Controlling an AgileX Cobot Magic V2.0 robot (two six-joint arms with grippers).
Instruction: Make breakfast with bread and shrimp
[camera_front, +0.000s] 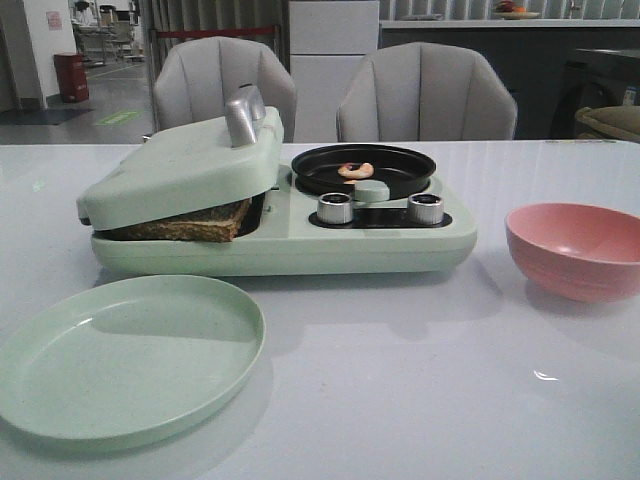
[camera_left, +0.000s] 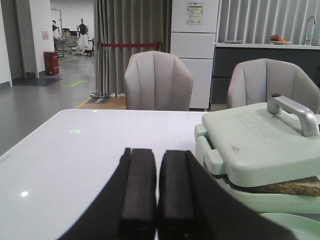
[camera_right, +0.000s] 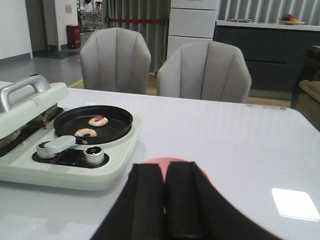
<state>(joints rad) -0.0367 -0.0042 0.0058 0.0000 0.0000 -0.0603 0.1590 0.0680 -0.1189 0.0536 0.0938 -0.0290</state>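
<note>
Sitting on the white table (camera_front: 400, 380) is a pale green cooker (camera_front: 300, 245), and we see it from the front. Its lid (camera_front: 180, 170) on the left is down but tilted, resting on the bread (camera_front: 190, 225). The brown crust of the bread pokes out at the near edge under the lid. A silver handle (camera_front: 244, 116) sticks up from the lid.

On the right side of the cooker is a round black pan (camera_front: 362, 168). One shrimp (camera_right: 98, 120) lies in the pan, and a second shrimp (camera_right: 85, 132) lies just beside it, a bit nearer to us. Two silver knobs (camera_front: 335, 208) sit in front of the pan.

A green plate (camera_front: 130, 360) lies near us on the left, in front of the cooker. A pink bowl (camera_front: 575, 250) stands on the right, apart from the cooker.

Our left tool (camera_left: 157, 192) is pressed together and holds nothing. It is up over the table, left of the cooker. Our right tool (camera_right: 165, 200) is pressed together too, with nothing in it. It is up on the near side of the pink bowl.

Two grey chairs (camera_front: 425, 95) stand at the far side of the table.
</note>
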